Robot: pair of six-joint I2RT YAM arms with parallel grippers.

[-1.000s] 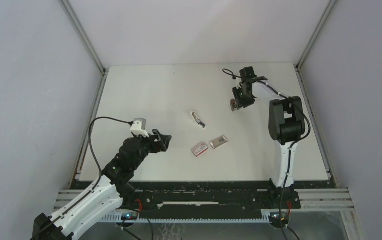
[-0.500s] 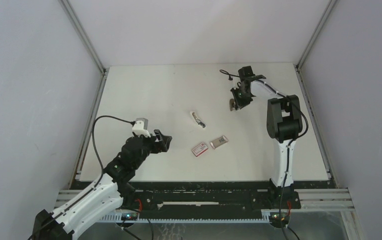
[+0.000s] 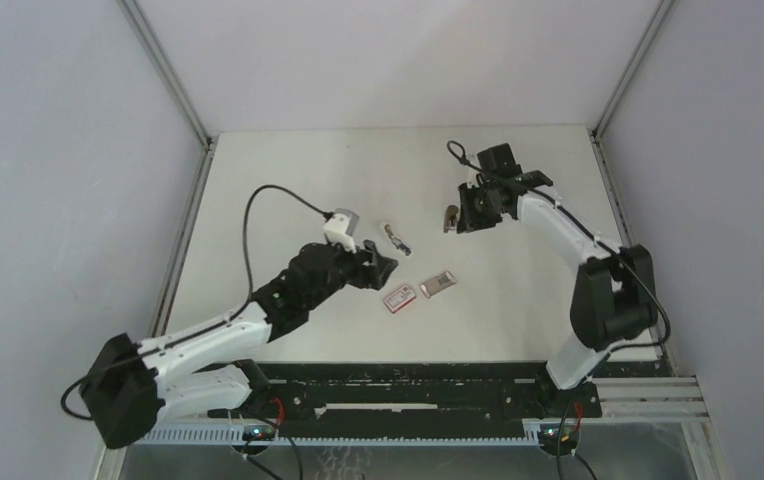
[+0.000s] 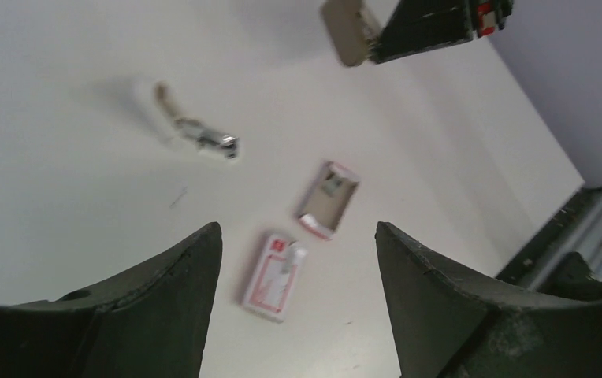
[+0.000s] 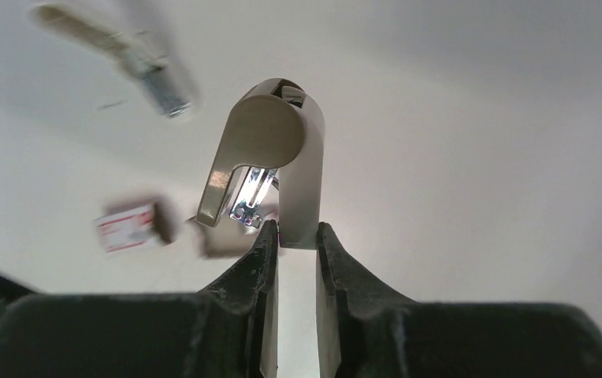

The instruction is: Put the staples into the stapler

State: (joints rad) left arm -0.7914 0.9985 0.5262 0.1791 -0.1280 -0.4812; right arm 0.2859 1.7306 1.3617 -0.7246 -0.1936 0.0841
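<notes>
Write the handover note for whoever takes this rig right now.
Left tool: open, empty, above the table near the red-and-white box sleeve.
Right tool: shut on what looks like the beige plastic stapler with shiny metal inside, hinged open, held off the table.
Staples: silvery-grey strips in the flat grey tray, beside the sleeve.
A small white bar with a dark metal end lies farther back; unclear what it is.
Done: stapler lifted, opened. To do: strip into stapler, close.

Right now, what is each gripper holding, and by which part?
The right gripper pinches a beige hinged plastic piece by one leg's end; the left gripper holds nothing.
</notes>
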